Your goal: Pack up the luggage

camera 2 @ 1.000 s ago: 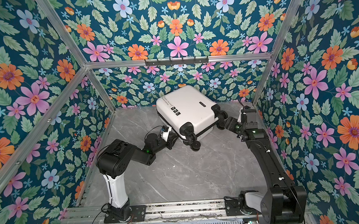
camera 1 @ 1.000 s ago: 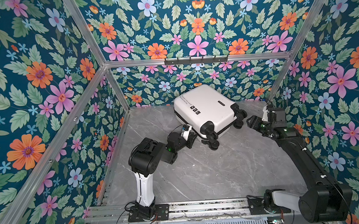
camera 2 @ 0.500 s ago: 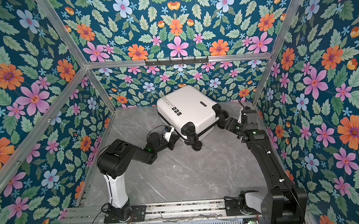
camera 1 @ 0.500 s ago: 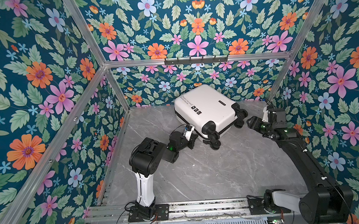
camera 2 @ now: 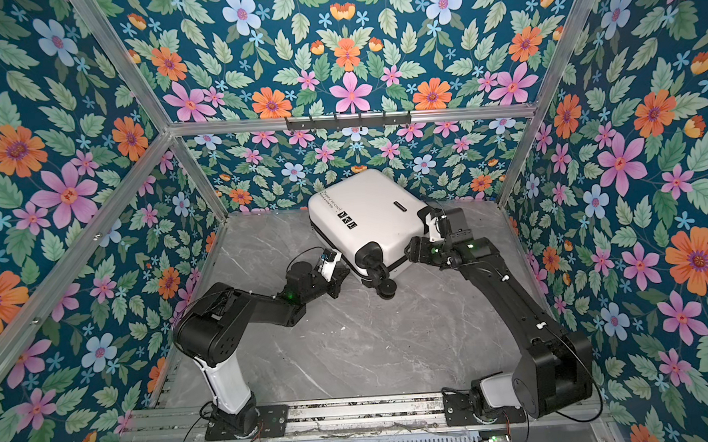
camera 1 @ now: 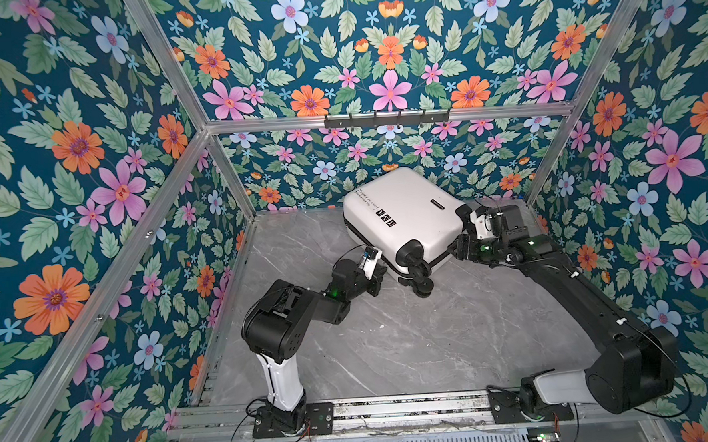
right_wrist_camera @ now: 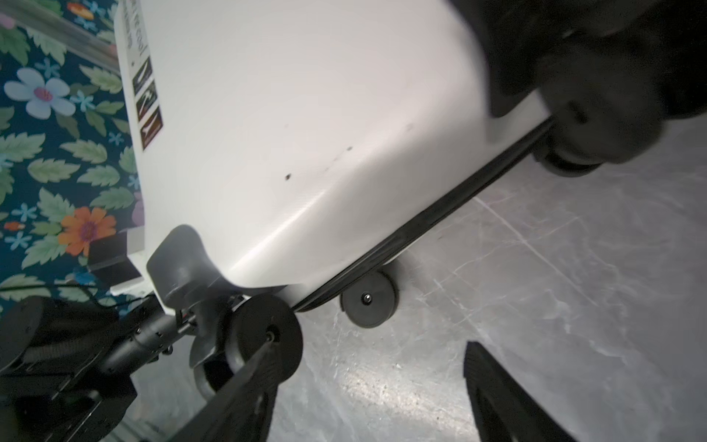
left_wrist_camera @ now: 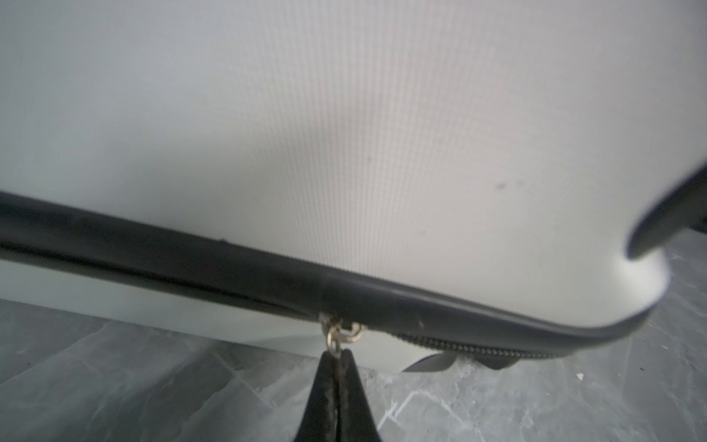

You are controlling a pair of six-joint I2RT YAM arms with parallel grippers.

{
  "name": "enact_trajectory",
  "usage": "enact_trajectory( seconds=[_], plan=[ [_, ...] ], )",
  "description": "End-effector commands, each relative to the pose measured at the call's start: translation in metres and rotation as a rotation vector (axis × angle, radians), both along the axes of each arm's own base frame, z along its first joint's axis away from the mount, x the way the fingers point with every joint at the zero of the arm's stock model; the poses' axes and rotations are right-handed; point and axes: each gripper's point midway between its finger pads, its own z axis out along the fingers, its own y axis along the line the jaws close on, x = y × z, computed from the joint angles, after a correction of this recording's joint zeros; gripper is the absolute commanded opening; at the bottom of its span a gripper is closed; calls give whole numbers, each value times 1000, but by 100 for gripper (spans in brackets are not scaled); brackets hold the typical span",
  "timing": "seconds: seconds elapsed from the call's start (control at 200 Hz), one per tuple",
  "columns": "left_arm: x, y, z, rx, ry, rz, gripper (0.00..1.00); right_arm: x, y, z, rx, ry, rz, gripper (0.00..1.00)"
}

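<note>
Grey marble tabletop (camera 1: pixel 433 330) between flowered walls carries the luggage (camera 1: pixel 406 215), which lies flat and askew near the back wall with its lid down. Its shell looks stiff and smooth, probably light, and apt to slide or roll on its wheels (right_wrist_camera: pixel 267 336). So I take it by the small metal zipper pull (left_wrist_camera: pixel 340 336) on the black seam. My left gripper (left_wrist_camera: pixel 338 363) pinches that pull tight, arm low and folded. My right gripper (right_wrist_camera: pixel 367 359) is spread wide at the wheeled end, arm stretched long.
</note>
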Motion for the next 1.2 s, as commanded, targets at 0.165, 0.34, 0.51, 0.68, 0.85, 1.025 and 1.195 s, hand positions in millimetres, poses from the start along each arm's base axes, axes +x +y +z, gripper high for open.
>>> enact_trajectory(
  seconds=[0.165, 0.34, 0.51, 0.68, 0.85, 1.025, 1.195],
  plan=[
    [-1, -3, 21, 1, -74, -17, 0, -23, 69, -16, 131, 125, 210, 83],
    [-7, -3, 21, 5, -73, -19, 0, -13, 89, -16, 214, 133, 210, 84],
    [-14, -5, 24, 5, -81, -32, 0, -7, 104, -17, 182, 137, 233, 84],
    [-19, -10, 31, 23, -102, -45, 0, 5, 104, -22, 139, 160, 201, 75],
    [-24, -18, 41, 26, -118, -77, 0, 9, 107, -39, 111, 208, 194, 54],
    [-41, -30, 43, 51, -125, -148, 0, 11, 107, -43, 104, 221, 170, 39],
    [-57, -40, 46, 43, -116, -210, 0, 15, 109, -41, 103, 215, 164, 30]
  ],
)
